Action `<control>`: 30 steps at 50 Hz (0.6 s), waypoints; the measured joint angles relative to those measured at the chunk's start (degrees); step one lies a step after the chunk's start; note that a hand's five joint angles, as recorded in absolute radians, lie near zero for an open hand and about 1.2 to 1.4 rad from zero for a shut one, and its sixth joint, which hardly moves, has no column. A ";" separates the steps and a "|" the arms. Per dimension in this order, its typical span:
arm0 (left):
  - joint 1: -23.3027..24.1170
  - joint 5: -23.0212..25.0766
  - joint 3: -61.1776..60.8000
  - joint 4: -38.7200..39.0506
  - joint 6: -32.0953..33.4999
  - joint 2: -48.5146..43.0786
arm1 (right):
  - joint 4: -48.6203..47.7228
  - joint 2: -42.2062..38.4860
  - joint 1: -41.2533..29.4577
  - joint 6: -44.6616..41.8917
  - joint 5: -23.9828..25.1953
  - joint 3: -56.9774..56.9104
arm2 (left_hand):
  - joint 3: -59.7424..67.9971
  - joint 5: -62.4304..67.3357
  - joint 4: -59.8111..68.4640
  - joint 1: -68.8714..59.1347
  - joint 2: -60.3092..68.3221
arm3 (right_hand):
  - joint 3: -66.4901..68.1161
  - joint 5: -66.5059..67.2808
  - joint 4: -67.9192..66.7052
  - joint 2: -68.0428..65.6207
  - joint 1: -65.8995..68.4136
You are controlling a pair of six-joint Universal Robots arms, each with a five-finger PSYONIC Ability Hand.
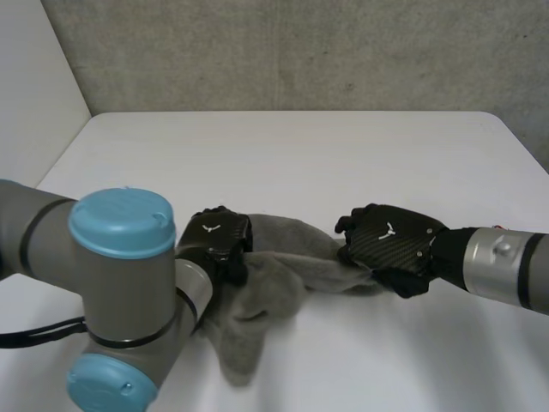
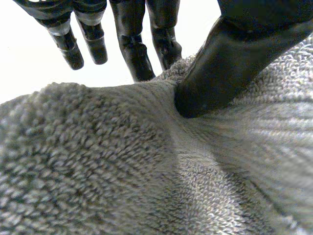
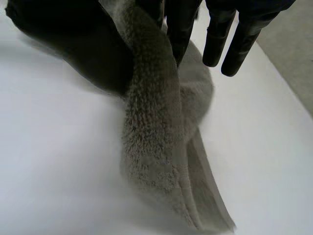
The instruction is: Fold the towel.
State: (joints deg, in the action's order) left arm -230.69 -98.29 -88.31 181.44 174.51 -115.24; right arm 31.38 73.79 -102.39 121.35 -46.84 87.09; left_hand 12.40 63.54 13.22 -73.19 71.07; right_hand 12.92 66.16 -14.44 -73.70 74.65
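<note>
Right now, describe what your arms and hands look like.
Grey tubular arms: the left arm has round light-blue caps, the right arm a silvery collar. The left hand and right hand are black, weave-textured, each with a white Y mark.

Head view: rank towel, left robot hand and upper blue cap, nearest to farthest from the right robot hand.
1. towel, gripped by the right robot hand.
2. left robot hand, at the towel's other end.
3. upper blue cap, beyond that hand.

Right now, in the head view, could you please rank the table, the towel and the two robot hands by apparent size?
1. table
2. towel
3. right robot hand
4. left robot hand
</note>
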 measured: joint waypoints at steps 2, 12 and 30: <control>-0.96 0.77 -0.93 -0.03 2.14 0.79 | 3.08 0.52 0.97 0.53 3.15 0.06 | 0.00 0.02 0.00 -0.38 0.00 | 0.00 0.05 0.00 -0.02 0.00; -4.30 2.14 -1.29 0.13 6.68 0.69 | 7.71 -0.18 3.50 0.92 10.17 -1.91 | 0.00 0.02 0.00 -1.36 0.00 | 0.00 0.27 0.00 -0.04 0.00; -6.42 6.05 -1.13 0.56 7.62 -4.94 | 7.16 -10.30 3.36 3.84 9.62 -5.58 | 0.00 -45.49 0.00 42.93 -41.46 | 0.00 -3.26 0.00 -0.17 -0.76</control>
State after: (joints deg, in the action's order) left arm -237.10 -92.23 -89.44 181.99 182.14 -120.18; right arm 38.55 63.49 -99.03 125.19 -37.22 81.51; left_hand 12.40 18.05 13.22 -30.27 29.61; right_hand 12.91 62.90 -14.45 -73.87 73.89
